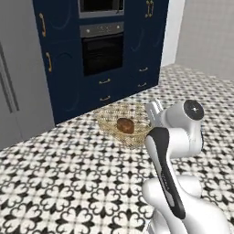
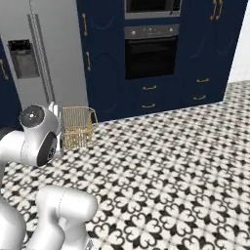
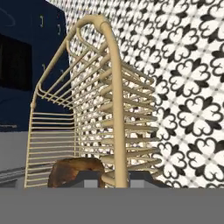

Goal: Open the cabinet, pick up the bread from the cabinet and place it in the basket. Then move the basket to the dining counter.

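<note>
Golden wire-mesh basket (image 1: 123,124) at centre of the left base view, seen against the black-and-white patterned floor (image 1: 68,183), just left of the white arm's wrist. Brown bread (image 1: 125,125) lying inside it, near the middle of the mesh. In the right base view, same basket (image 2: 77,126) at left of centre, just right of the arm's round joint, sides upright. Hand view close on the basket (image 3: 92,118): thick wire rim running top to bottom down the middle of the frame, mesh walls to either side, bread (image 3: 76,171) at lower left behind the mesh. End effector (image 3: 113,178) at the bottom edge, jaws nearly closed and pinched on the basket rim, one dark fingertip (image 3: 89,178) on each side of the wire. Dark navy cabinet (image 1: 50,59) with brass bar handle in the upper left of the left base view, door shut. Built-in oven (image 1: 102,52) at upper centre, grey fridge (image 2: 39,58) in the upper left of the right base view.
</note>
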